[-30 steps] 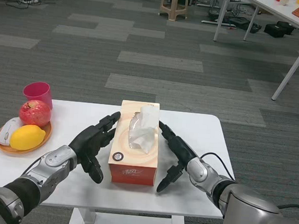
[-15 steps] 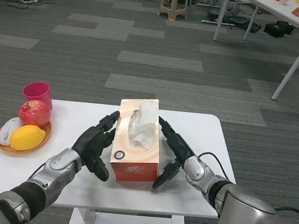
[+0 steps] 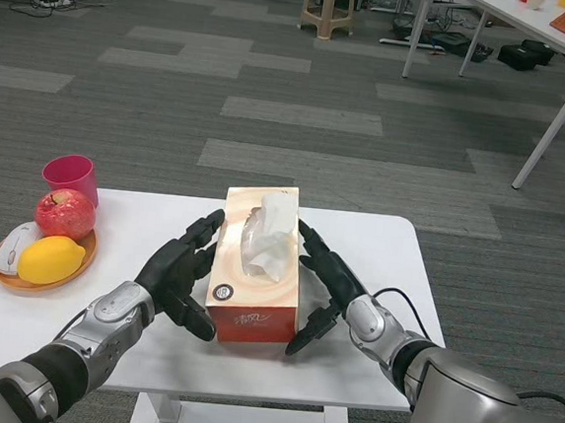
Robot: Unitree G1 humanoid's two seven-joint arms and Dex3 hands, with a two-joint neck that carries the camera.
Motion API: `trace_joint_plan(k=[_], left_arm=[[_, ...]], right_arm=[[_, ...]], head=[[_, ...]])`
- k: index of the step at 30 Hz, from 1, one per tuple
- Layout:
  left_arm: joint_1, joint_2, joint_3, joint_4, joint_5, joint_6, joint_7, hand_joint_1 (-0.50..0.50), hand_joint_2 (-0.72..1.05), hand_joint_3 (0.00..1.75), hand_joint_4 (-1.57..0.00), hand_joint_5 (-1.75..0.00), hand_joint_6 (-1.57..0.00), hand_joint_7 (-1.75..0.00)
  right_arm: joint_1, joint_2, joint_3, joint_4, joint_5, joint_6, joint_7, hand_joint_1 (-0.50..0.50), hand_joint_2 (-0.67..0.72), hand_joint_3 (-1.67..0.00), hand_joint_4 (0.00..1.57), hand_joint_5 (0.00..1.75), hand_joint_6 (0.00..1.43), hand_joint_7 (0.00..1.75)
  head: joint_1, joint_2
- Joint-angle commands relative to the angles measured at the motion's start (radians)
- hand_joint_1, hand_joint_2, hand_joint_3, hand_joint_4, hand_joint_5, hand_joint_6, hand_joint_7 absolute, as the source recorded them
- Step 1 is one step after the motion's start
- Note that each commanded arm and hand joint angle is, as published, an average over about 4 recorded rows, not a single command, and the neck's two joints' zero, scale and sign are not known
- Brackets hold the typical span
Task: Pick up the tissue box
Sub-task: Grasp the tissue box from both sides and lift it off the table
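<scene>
An orange tissue box (image 3: pixel 254 286) with white tissue sticking out of its top stands in the middle of the white table (image 3: pixel 368 367), held between both hands. My left hand (image 3: pixel 183 272) presses flat against its left side, fingers spread along the box. My right hand (image 3: pixel 322 279) presses against its right side in the same way. The box looks slightly raised at its near end, but I cannot tell whether it is off the table.
At the table's left edge an orange plate (image 3: pixel 83 250) carries a red apple (image 3: pixel 65 213), a lemon (image 3: pixel 51 259) and a white object (image 3: pixel 12 245). A pink cup (image 3: pixel 71 175) stands behind it. Beyond the table are carpet, a stool (image 3: pixel 328 6) and other table legs.
Both hands have closed in on the sides of the tissue box. The box has shifted slightly up and away in the picture between them.
</scene>
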Motion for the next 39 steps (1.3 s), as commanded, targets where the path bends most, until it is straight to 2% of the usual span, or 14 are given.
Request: trace_joint_plan(k=[1,7,13,17,20,23,28,33,39], left_arm=[[0.015,-0.020,-0.019,0.009,0.006,0.020,-0.005,0.50,-0.37,0.00,0.00,-0.21,0.00,0.00],[0.015,-0.020,-0.020,0.008,0.006,0.020,-0.005,0.50,-0.37,0.00,0.00,-0.21,0.00,0.00],[0.015,-0.018,-0.021,0.005,0.005,0.020,-0.005,0.50,-0.37,0.00,0.00,-0.21,0.00,0.00],[0.015,-0.016,-0.019,0.000,0.004,0.014,-0.007,0.50,-0.37,0.00,0.00,-0.21,0.00,0.00],[0.015,-0.015,-0.019,-0.007,0.004,0.009,-0.007,0.50,-0.37,0.00,0.00,-0.21,0.00,0.00],[0.015,-0.014,-0.019,-0.012,0.004,0.006,-0.007,0.50,-0.37,0.00,0.00,-0.26,0.00,0.00],[0.016,-0.013,-0.018,-0.032,0.004,0.003,-0.010,0.50,-0.37,0.00,0.00,-0.21,0.00,0.00],[0.021,-0.010,-0.014,-0.067,0.004,0.003,-0.012,0.50,-0.37,0.00,0.00,-0.23,0.00,0.00],[0.028,-0.006,-0.011,-0.098,0.004,0.003,-0.013,0.50,-0.37,0.00,0.00,-0.21,0.00,0.00]], right_arm=[[-0.011,0.013,0.003,-0.011,-0.007,-0.015,0.011,-0.42,-0.19,-0.12,0.59,0.24,0.00,0.10],[-0.010,0.011,0.003,-0.013,-0.007,-0.015,0.011,-0.42,-0.29,-0.16,0.71,0.44,0.00,0.14],[-0.009,0.009,0.003,-0.016,-0.007,-0.015,0.011,-0.42,-0.29,-0.16,0.79,0.58,0.00,0.14],[-0.009,0.008,0.002,-0.017,-0.007,-0.017,0.009,-0.42,-0.32,-0.16,0.86,0.58,0.00,0.14],[-0.009,0.008,0.000,-0.018,-0.007,-0.021,0.007,-0.42,-0.35,-0.16,0.96,0.65,0.00,0.14],[-0.009,0.006,-0.001,-0.017,-0.007,-0.021,0.006,-0.42,-0.35,-0.16,1.06,0.78,0.02,0.14],[-0.009,0.005,-0.002,-0.016,-0.007,-0.022,-0.003,-0.42,-0.35,-0.16,1.14,0.97,0.03,0.14],[-0.009,0.004,-0.003,-0.016,-0.007,-0.023,-0.005,-0.42,-0.29,-0.16,1.31,1.21,0.03,0.21],[-0.009,0.003,-0.006,-0.016,-0.007,-0.023,-0.007,-0.42,-0.29,-0.16,1.37,1.36,0.03,0.26]], head=[[0.000,0.001],[0.001,0.004],[0.001,0.006],[0.001,0.006],[0.001,0.009],[0.000,0.010],[-0.003,0.009],[-0.004,0.009],[-0.004,0.011]])
